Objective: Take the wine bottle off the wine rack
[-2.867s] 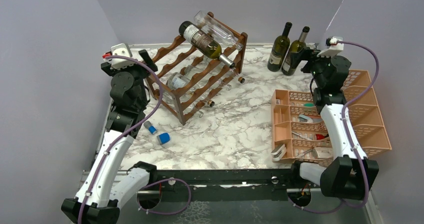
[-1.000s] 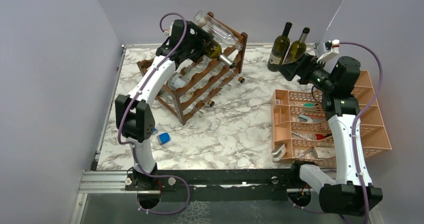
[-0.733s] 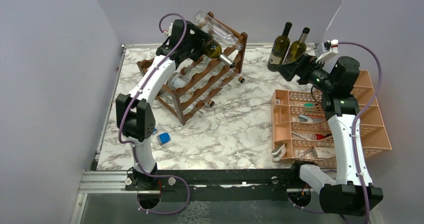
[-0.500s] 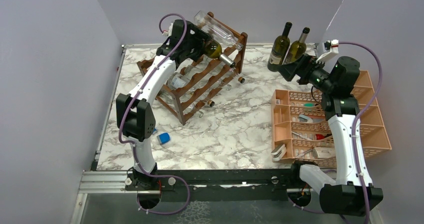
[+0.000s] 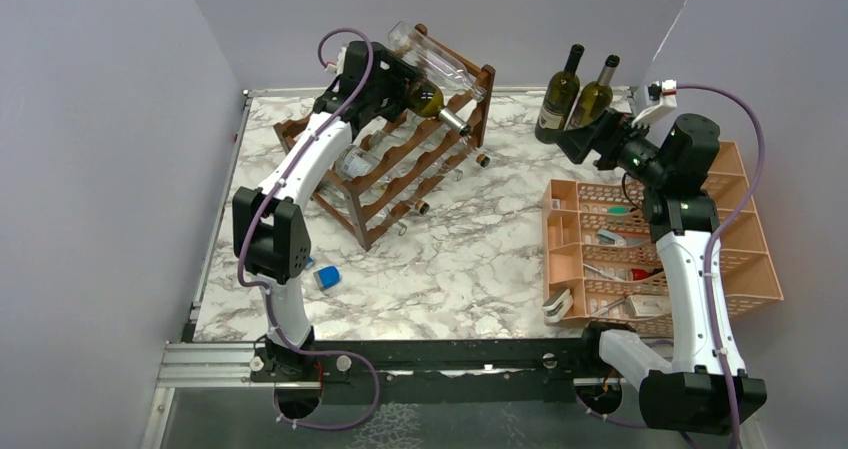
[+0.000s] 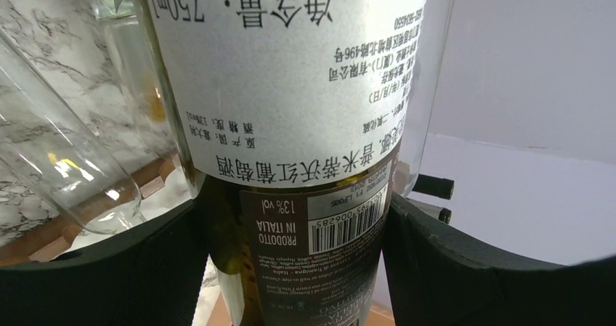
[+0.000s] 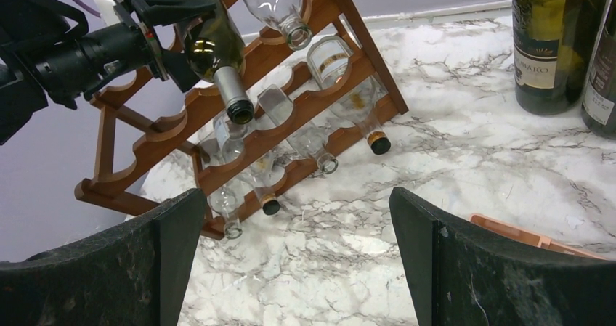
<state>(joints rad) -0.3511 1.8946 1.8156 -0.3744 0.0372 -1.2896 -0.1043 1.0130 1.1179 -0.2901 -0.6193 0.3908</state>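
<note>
Wine bottle (image 6: 290, 123): dark glass with a white label, lying in the top tier of the wine rack (image 5: 400, 159), neck sloping down and away from the left gripper (image 6: 294, 268).

Left gripper: clamped on the bottle's body. In the left wrist view one black finger (image 6: 131, 268) presses each side of the glass.

A clear bottle (image 5: 440, 59) lies in the same tier just beside the gripped one, on the far side from the arm. More clear bottles sit in the lower tier beneath the gripper.

Right gripper (image 7: 298, 268): fingers spread wide, nothing between them, held above the marble table (image 5: 470, 259) well apart from the rack. Two upright dark bottles (image 5: 558, 94) stand just beyond it. An orange tray (image 5: 745, 219) lies beneath the right arm.
</note>
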